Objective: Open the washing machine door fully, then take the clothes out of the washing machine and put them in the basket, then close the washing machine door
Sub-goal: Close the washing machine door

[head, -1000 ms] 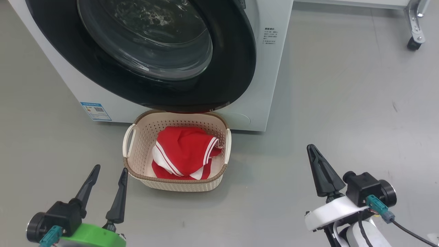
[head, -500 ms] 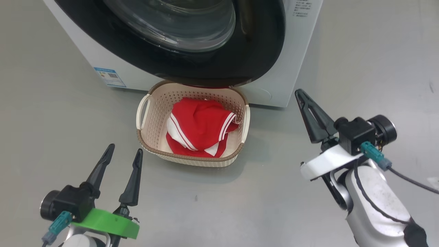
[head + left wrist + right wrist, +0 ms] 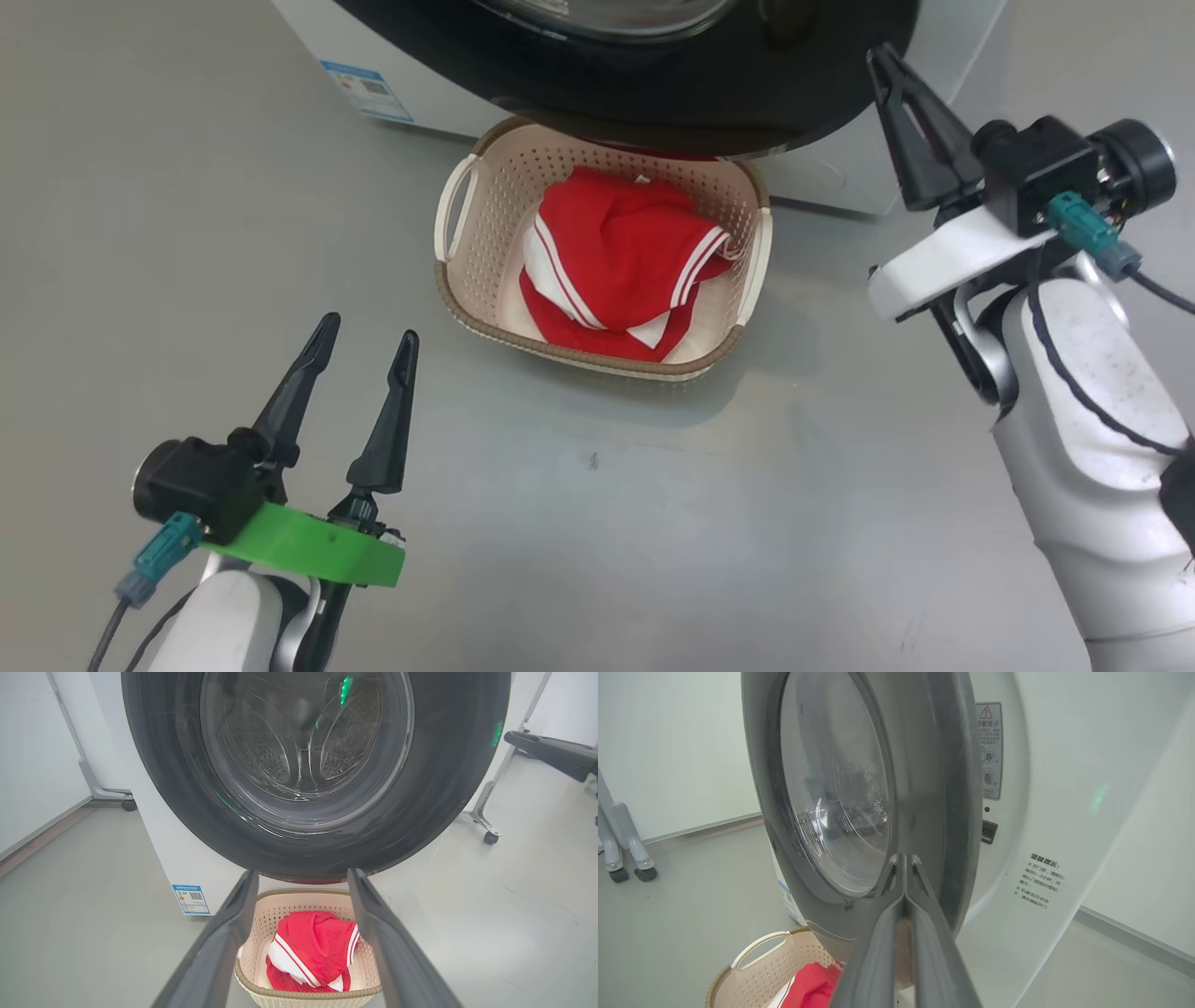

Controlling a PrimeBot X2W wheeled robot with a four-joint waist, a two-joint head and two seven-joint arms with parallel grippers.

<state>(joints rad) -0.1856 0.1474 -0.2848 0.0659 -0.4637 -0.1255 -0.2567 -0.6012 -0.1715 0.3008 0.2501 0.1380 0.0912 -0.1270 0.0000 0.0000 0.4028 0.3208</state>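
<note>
This reads as a bare test room or robotics lab rather than a home laundry: the washing machine [image 3: 173,858] stands free on a smooth, seamless grey floor [image 3: 653,523], with plain white walls [image 3: 668,742] behind it. In the left wrist view, metal frame legs [image 3: 486,828] on small caster wheels stand at about three o'clock and nine o'clock of the machine. The right wrist view has wheeled legs [image 3: 626,858] at nine o'clock, and a cream laundry basket [image 3: 485,243] sits at the machine's foot.

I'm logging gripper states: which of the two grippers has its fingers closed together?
The right gripper, up beside the washing machine door: its fingers meet at the tips. The left gripper has its fingers spread, a clear gap between them.
</note>
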